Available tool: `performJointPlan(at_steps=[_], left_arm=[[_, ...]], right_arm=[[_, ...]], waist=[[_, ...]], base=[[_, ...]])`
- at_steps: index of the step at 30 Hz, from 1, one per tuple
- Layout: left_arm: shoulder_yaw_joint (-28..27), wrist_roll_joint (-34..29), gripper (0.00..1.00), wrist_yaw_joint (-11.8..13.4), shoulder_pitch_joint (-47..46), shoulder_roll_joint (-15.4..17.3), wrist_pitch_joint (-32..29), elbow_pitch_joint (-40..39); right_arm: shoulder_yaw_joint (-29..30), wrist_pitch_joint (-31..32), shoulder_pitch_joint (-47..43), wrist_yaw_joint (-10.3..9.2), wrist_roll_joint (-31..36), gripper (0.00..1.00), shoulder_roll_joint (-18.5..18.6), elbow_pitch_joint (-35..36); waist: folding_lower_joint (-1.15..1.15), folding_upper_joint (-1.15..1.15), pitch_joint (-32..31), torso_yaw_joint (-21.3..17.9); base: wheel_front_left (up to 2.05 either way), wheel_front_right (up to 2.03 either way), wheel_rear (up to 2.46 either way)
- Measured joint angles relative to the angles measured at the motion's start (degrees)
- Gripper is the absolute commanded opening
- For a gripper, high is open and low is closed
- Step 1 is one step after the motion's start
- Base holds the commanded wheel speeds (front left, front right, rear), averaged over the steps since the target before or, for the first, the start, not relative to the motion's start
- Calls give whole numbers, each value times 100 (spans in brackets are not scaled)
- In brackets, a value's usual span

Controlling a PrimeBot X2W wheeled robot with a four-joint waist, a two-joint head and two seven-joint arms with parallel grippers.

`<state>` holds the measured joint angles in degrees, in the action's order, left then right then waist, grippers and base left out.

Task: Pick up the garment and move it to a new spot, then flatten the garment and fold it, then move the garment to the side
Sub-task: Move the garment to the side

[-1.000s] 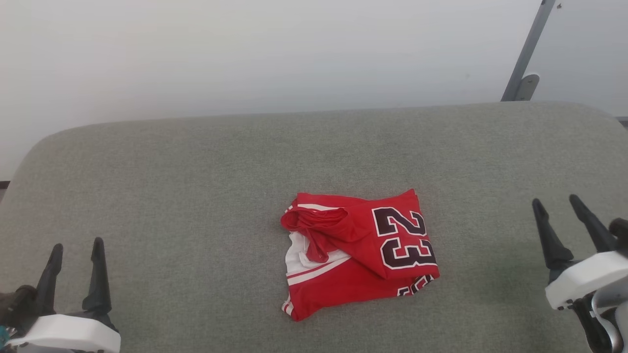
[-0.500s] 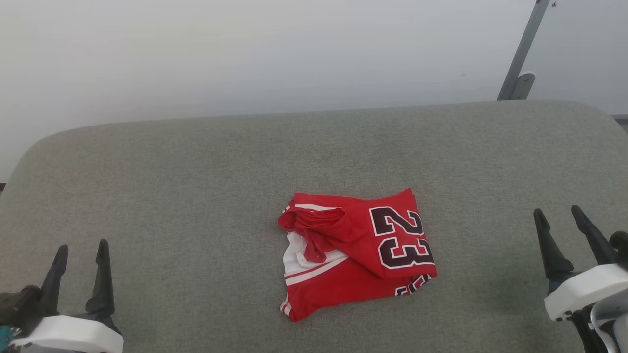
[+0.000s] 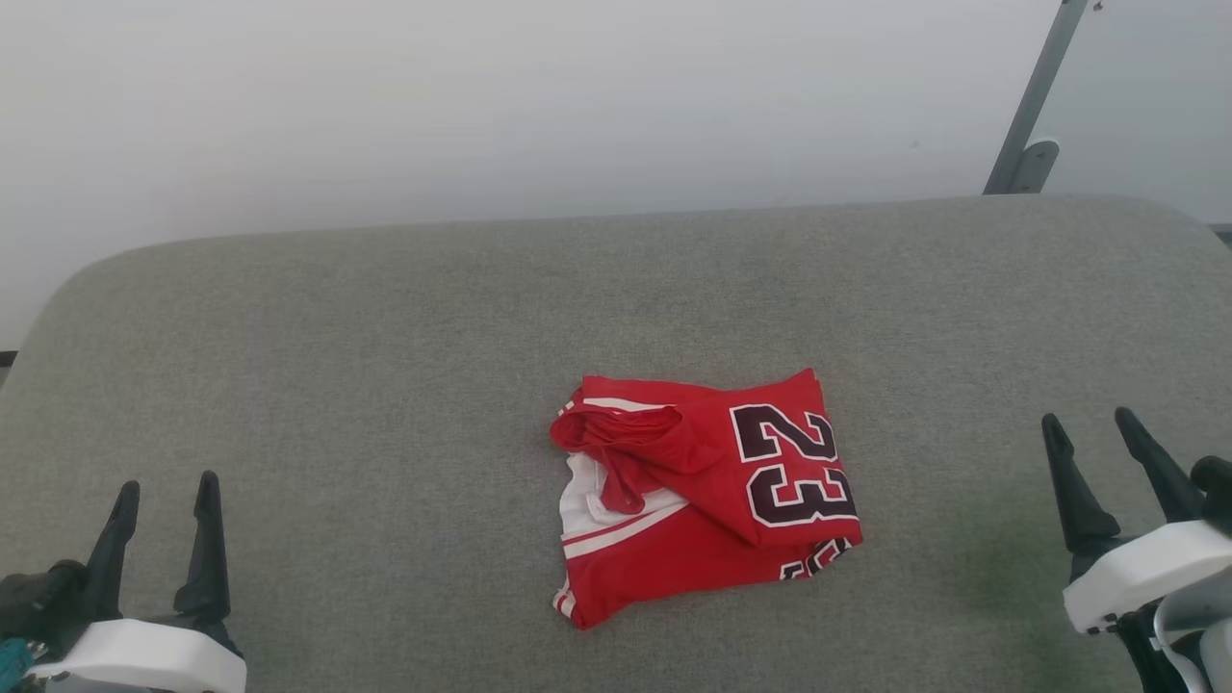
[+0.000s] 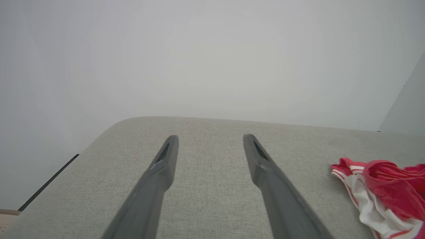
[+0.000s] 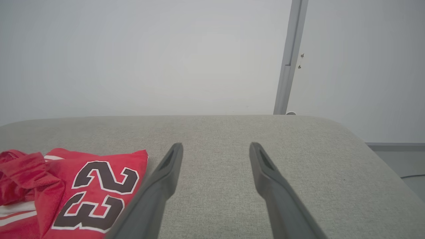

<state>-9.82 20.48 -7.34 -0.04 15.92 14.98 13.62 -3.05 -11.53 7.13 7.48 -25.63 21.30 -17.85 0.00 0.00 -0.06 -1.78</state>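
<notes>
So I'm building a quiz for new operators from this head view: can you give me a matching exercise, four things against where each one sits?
Things
1. red jersey with black-and-white 23
2. left end effector, two dark fingers
3. right end effector, two dark fingers
4. slanted grey metal pole

Places
A. upper right, beyond the grey fabric surface
B. lower left, open, empty
C. centre of that surface
D. lower right, open, empty

Pairs: 1-C, 2-B, 3-D, 4-A
</notes>
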Motion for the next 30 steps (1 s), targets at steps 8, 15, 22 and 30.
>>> performJointPlan(at_steps=[8, 15, 22, 30], left_arm=[[55, -10, 100, 0, -41, -33, 0, -33], [198, -8, 100, 0, -120, -109, 0, -98], [338, -4, 100, 0, -266, -204, 0, -86], [525, 11, 100, 0, -494, -327, 0, -16]], right_arm=[[-324, 361, 21, 0, -112, 100, 2, 87], [-971, 1080, 346, 0, -486, 100, 146, 87], [-1441, 2024, 806, 1, -808, 100, 339, -143], [-1784, 3256, 1303, 1, -1098, 100, 554, -620]], waist=[[0, 0, 61, 147], [0, 0, 227, 414], [0, 0, 466, 712], [0, 0, 812, 1083]], base=[[0, 0, 0], [0, 0, 0], [0, 0, 0], [0, 0, 0]])
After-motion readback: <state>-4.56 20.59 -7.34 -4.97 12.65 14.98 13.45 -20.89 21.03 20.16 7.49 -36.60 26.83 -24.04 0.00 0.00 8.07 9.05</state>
